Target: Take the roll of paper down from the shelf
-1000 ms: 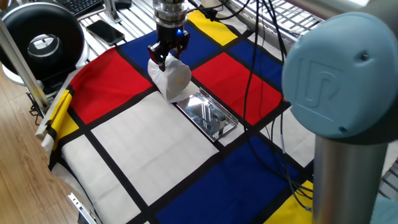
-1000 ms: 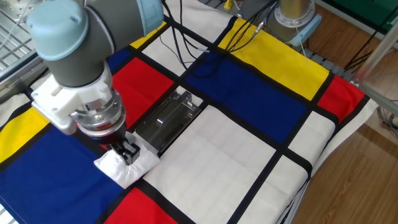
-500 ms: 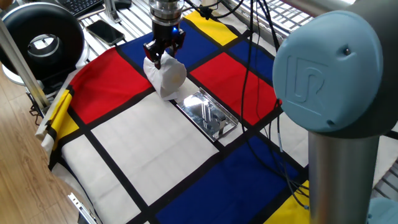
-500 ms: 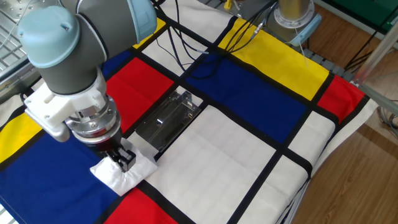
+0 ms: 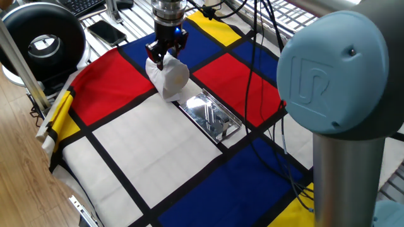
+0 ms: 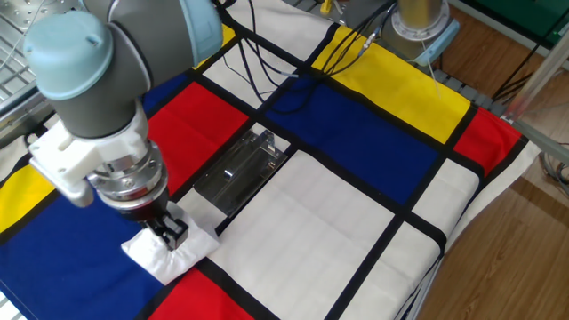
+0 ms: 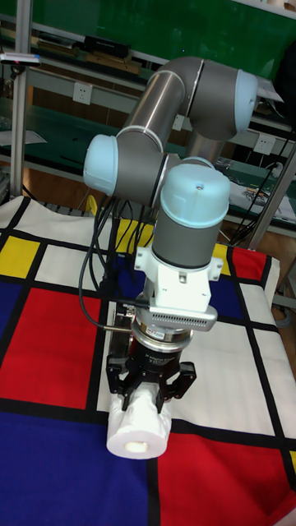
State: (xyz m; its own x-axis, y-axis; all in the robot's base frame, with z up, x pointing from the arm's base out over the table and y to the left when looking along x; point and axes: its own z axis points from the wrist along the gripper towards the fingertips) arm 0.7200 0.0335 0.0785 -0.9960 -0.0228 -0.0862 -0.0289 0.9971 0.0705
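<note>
The white roll of paper (image 5: 170, 79) lies on its side on the checked cloth, just past the far end of the shiny silver shelf (image 5: 211, 117). My gripper (image 5: 165, 58) stands straight over the roll, shut on its upper edge. In the other fixed view the roll of paper (image 6: 164, 258) sits clear of the shelf (image 6: 238, 171), under my gripper (image 6: 171, 234). The tall fixed view shows the roll's hollow core facing the camera, with the roll of paper (image 7: 140, 429) held between the fingers of my gripper (image 7: 152, 396). The shelf lies flat on the cloth with nothing on it.
A large black reel (image 5: 44, 39) and a dark phone (image 5: 107, 30) lie on the slatted table beyond the cloth's corner. Cables (image 5: 255, 63) hang from the arm over the red and blue squares. The cloth's edge (image 5: 57, 135) drops toward the wooden floor.
My gripper has carried the roll a short way further from the shelf, along the shelf's long axis. Most of that move came in the first half second.
</note>
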